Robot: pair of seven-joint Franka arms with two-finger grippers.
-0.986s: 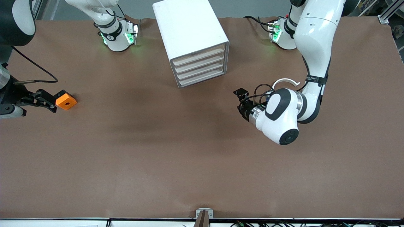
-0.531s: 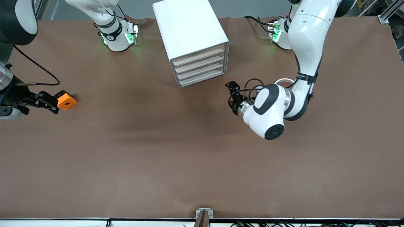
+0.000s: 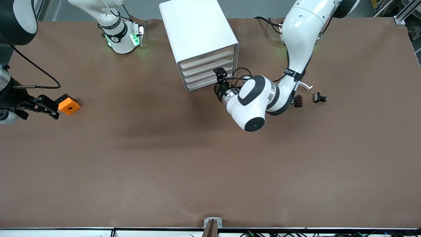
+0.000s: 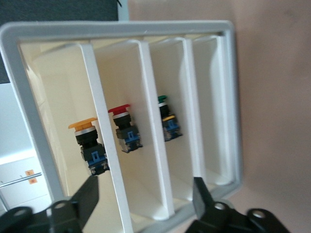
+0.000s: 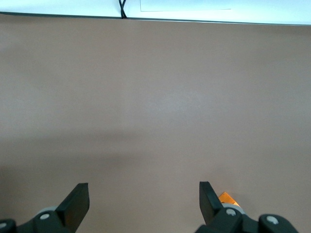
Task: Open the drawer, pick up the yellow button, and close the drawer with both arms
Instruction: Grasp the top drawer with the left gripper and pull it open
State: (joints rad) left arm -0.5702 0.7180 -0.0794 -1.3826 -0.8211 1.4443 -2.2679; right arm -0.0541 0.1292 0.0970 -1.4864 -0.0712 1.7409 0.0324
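At nine o'clock on the table, the right gripper (image 3: 49, 108) hovers high with its fingers spread and holding nothing, just beside an orange block (image 3: 69, 106). Toward twelve o'clock stands the white cabinet (image 3: 194, 29), and all four of its beige compartments are open. The left gripper (image 3: 219, 88) hangs right in front of the lower compartments, at the cabinet's five o'clock, with its fingers (image 4: 90, 194) wide apart and empty. Its wrist camera looks into the cabinet. The button (image 4: 87, 143) stands in the top drawer (image 3: 206, 58), with a red-capped one (image 4: 121, 128) and a green-capped one (image 4: 167, 124) in the next two drawers down. Two black parts (image 3: 297, 100) lie near three o'clock.
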